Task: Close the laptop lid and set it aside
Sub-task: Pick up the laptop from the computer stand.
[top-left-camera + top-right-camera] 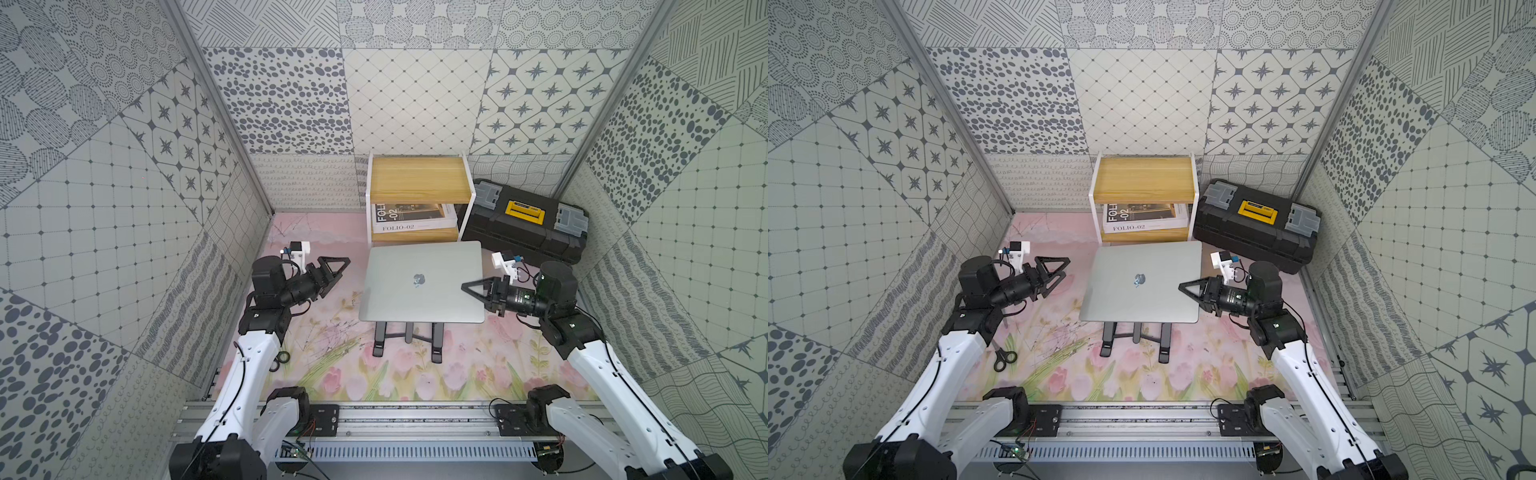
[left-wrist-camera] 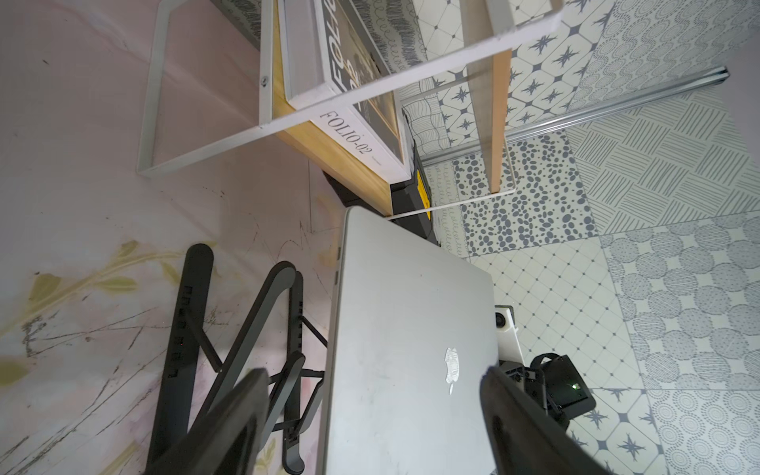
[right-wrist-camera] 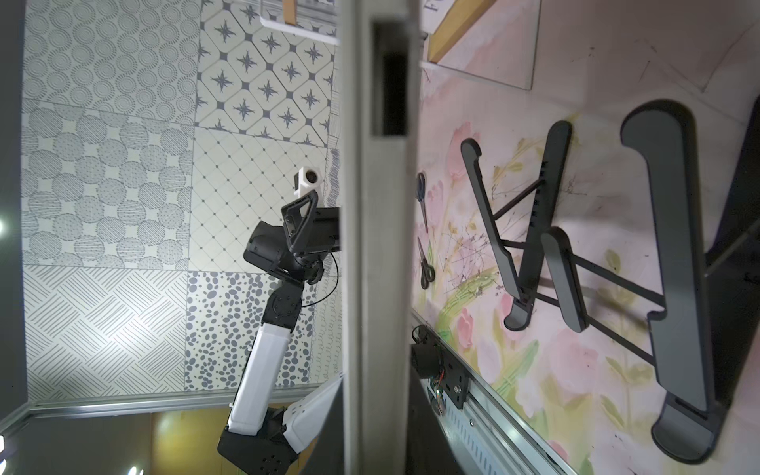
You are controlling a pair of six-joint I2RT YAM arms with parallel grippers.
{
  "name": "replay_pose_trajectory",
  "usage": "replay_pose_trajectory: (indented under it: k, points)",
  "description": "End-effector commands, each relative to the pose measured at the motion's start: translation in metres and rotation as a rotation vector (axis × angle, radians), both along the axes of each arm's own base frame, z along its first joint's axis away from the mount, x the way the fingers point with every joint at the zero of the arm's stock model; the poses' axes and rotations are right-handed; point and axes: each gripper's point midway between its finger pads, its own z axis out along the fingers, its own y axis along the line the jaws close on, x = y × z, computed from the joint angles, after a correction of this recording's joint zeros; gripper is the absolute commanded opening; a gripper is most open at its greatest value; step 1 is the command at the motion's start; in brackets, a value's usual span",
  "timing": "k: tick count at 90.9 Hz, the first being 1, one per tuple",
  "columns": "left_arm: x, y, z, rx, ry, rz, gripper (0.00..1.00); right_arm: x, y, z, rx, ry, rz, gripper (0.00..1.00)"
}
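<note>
Laptop [image 1: 415, 301] closed over stand [image 1: 409, 337] — right gripper [image 1: 466, 286] clamps its edge.

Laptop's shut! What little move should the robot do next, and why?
Probably bring the open left gripper to the free edge of the laptop. Its lid is down, the right gripper seems pinched on the other edge, and it is held above the stand.

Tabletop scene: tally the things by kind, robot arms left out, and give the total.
laptop: 1
laptop stand: 1
shelf: 1
book: 1
toolbox: 1
scissors: 2, a blue-handled pair and a black-handled pair
Total: 7
</note>
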Motion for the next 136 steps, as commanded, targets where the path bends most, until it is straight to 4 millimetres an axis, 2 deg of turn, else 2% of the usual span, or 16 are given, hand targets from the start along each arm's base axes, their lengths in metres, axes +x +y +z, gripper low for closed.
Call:
replay_pose_trajectory:
  k: [1, 15, 46, 52, 63, 72, 82, 87, 104, 110, 113, 115, 120, 123, 130, 136]
  points:
    - [-0.019, -0.018, 0.045, -0.161, -0.115, -0.247, 0.83, -0.019, 0.001, 0.098, 0.167, -0.326, 0.107, 0.0]
    - [-0.028, -0.023, 0.041, -0.185, -0.111, -0.304, 0.81, -0.017, 0.001, 0.107, 0.219, -0.343, 0.123, 0.0]
    - [-0.047, -0.032, 0.058, -0.213, -0.145, -0.384, 0.75, -0.011, 0.004, 0.095, 0.187, -0.345, 0.143, 0.0]
    - [-0.048, -0.038, 0.055, -0.22, -0.134, -0.406, 0.68, -0.01, 0.005, 0.091, 0.188, -0.345, 0.145, 0.0]
    - [-0.049, -0.053, 0.049, -0.243, -0.105, -0.456, 0.63, -0.008, 0.005, 0.087, 0.19, -0.343, 0.138, 0.0]
    - [-0.049, -0.064, 0.05, -0.264, -0.092, -0.483, 0.52, -0.003, 0.006, 0.081, 0.188, -0.326, 0.128, 0.0]
    - [-0.05, -0.065, 0.057, -0.283, -0.101, -0.482, 0.45, 0.002, 0.007, 0.073, 0.177, -0.318, 0.115, 0.0]
    - [-0.051, -0.065, 0.058, -0.287, -0.09, -0.483, 0.36, 0.005, 0.007, 0.068, 0.165, -0.31, 0.104, 0.0]
    - [-0.051, -0.065, 0.052, -0.283, -0.042, -0.475, 0.15, 0.018, 0.006, 0.055, 0.103, -0.28, 0.063, 0.0]
    - [-0.051, -0.066, 0.052, -0.279, -0.037, -0.476, 0.12, 0.018, 0.007, 0.056, 0.101, -0.281, 0.062, 0.0]
    - [-0.051, -0.066, 0.053, -0.276, -0.042, -0.476, 0.08, 0.019, 0.007, 0.056, 0.1, -0.278, 0.06, 0.02]
    - [-0.051, -0.066, 0.052, -0.276, -0.037, -0.476, 0.07, 0.019, 0.007, 0.056, 0.098, -0.276, 0.059, 0.08]
    - [-0.05, -0.066, 0.051, -0.269, -0.033, -0.476, 0.06, 0.02, 0.007, 0.053, 0.083, -0.261, 0.051, 0.31]
    - [-0.05, -0.065, 0.051, -0.266, -0.025, -0.469, 0.05, 0.021, 0.006, 0.051, 0.067, -0.259, 0.043, 0.41]
    - [-0.05, -0.065, 0.053, -0.25, -0.026, -0.466, 0.05, 0.021, 0.005, 0.046, 0.024, -0.243, 0.026, 0.5]
    - [-0.05, -0.065, 0.056, -0.232, -0.032, -0.464, 0.05, 0.019, 0.003, 0.049, -0.002, -0.251, 0.017, 0.53]
